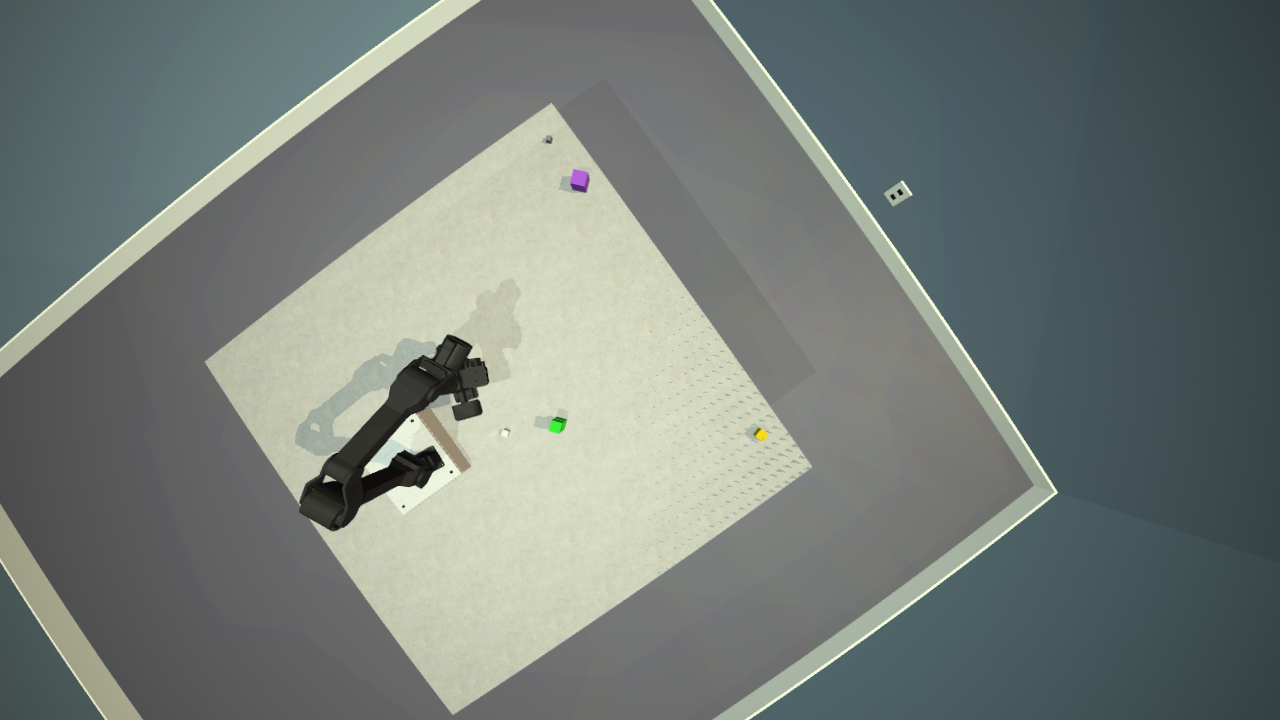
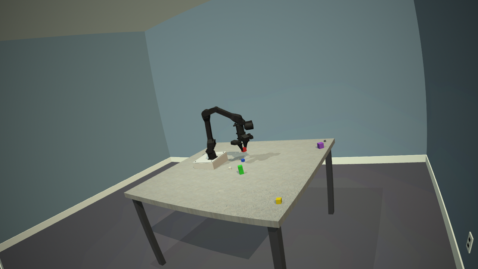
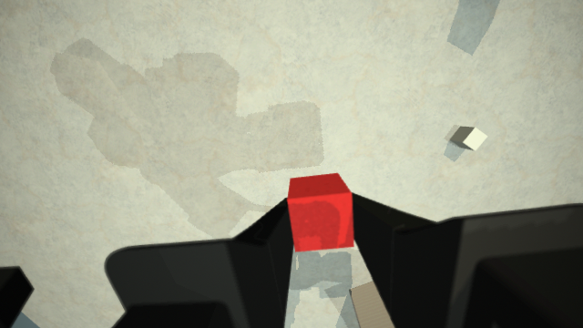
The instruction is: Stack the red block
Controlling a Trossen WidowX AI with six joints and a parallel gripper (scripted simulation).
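One broad pale worktop (image 2: 213,197) on dark legs carries everything here; the black arm (image 2: 220,115) rises from a white base plate (image 2: 210,161) near the worktop's back left part in the exterior view, bends over at its elbow and reaches down toward the surface; its hand (image 2: 241,148) hangs above the worktop, lifted off it, and is pinching the red block (image 3: 320,213) between its two dark fingers, one pressed against each side of the block, as the wrist view shows; the block is held in the air, its shadow lying on the surface beneath; the green tower (image 2: 240,169) stands upright on the worktop in front of the hand, apart from it and nearer the exterior camera; a purple cube (image 2: 320,145) sits near the far right corner, well apart from the rest, with a tiny dark cube (image 2: 325,141) just beyond it; a yellow cube (image 2: 278,200) rests close to the near edge; a small blue block (image 2: 242,160) lies on the surface below the hand, between it and the tower; a tiny white cube (image 2: 229,167) lies just beside the tower, toward the base plate.
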